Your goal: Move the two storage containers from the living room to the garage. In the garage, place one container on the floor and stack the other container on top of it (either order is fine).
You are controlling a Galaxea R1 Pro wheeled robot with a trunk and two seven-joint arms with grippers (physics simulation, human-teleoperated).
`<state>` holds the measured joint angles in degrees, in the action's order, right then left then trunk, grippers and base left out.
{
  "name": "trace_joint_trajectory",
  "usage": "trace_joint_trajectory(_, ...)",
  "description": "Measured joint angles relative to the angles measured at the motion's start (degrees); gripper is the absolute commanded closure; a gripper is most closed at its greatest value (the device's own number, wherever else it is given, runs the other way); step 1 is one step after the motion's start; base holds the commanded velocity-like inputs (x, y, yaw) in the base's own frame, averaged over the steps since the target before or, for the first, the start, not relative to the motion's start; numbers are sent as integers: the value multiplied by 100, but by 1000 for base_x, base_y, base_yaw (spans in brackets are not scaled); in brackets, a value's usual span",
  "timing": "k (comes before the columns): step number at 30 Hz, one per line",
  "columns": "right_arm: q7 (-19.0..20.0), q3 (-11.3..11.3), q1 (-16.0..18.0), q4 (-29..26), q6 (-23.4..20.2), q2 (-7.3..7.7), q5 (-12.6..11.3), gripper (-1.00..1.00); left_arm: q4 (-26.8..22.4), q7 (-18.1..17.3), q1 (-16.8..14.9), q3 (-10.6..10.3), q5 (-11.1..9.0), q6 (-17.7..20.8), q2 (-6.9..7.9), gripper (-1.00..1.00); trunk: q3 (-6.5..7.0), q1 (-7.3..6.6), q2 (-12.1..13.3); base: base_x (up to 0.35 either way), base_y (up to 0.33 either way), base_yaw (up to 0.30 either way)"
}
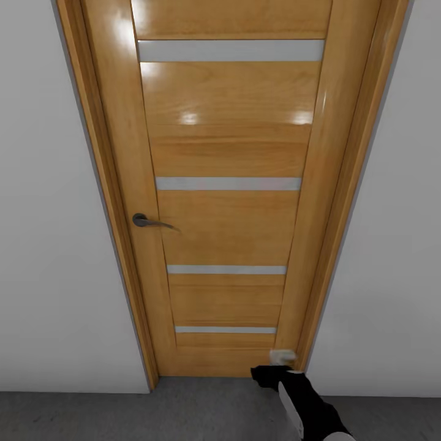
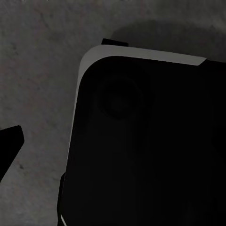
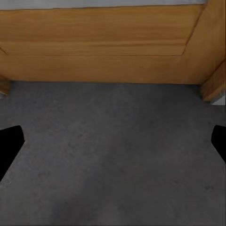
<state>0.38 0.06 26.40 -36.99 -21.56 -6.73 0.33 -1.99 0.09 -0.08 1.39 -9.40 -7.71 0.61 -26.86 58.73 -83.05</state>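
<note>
A: What takes up most of the head view?

B: A tall honey-coloured wooden door (image 1: 226,184) with four pale horizontal glass strips, shut in its wooden frame, with plain white walls (image 1: 49,245) on both sides. Below it runs the dark grey, rough concrete-like floor (image 1: 122,410).

A: Next in size?

B: In the left wrist view, a big black rounded-corner body with a grey edge (image 2: 141,141), part of the robot, sits above that same grey floor.

A: The arms?

B: The right gripper (image 3: 113,141) hangs over the floor just before the door's foot, its two black fingertips (image 3: 9,141) wide apart with nothing between them. Of the left gripper (image 2: 9,146) one black fingertip shows, so I cannot tell how its claw stands.

A: Smaller things?

B: A dark metal lever handle (image 1: 147,222) on the door's left side. The orange-red containers are not in these pictures.
</note>
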Motion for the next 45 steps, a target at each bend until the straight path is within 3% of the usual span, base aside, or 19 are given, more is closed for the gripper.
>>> trace_joint_trajectory(5,-9,5,629,-259,-621,-325,1,-100,0,-1,1,3,-4,0,1,-100,0,0,0,0,0,0)
trace_joint_trajectory(9,-20,142,1049,-750,-1106,-327,-11,-100,-1,5,1,7,-6,0,-4,-100,0,0,0,0,0,0)
trace_joint_trajectory(10,-22,332,1162,-920,-1218,-327,-14,-100,-1,6,1,7,-6,0,-5,-100,0,0,0,0,0,0)
trace_joint_trajectory(12,-39,1210,1341,-1458,-1330,-327,5,-100,0,7,1,7,-6,0,-7,-100,0,0,-1,0,0,0)
trace_joint_trajectory(13,-41,1513,1366,-1672,-1332,-327,20,-100,-1,7,0,6,-6,0,-7,-100,-1,0,0,0,0,0)
trace_joint_trajectory(16,-45,2186,1399,-2180,-1227,-327,43,-100,0,7,3,4,-2,0,-10,-100,-1,0,0,5,0,0)
trace_joint_trajectory(17,-45,2268,1402,-2246,-1139,-327,48,-100,0,7,4,3,0,0,-11,-100,-1,0,0,78,0,0)
trace_joint_trajectory(18,-26,2368,1412,-2312,-863,-327,40,-100,-1,6,2,2,2,2,-10,-100,-1,-1,0,252,0,0)
trace_joint_trajectory(19,29,2741,1440,-2344,-152,-327,11,-100,0,1,0,-6,5,10,-11,-100,-1,-3,-1,266,0,0)
trace_joint_trajectory(22,45,3181,1449,-2314,378,-327,6,-100,-1,0,2,-8,3,15,-8,-100,-1,-3,-1,298,0,0)
trace_joint_trajectory(27,49,3416,1452,-2218,641,-327,7,-100,-1,-1,1,-8,-3,12,-7,-100,-1,-3,0,317,0,0)
trace_joint_trajectory(45,80,3468,1450,-2199,668,-327,47,-100,0,-1,0,-7,-3,11,-7,-100,-2,-3,-1,321,0,0)
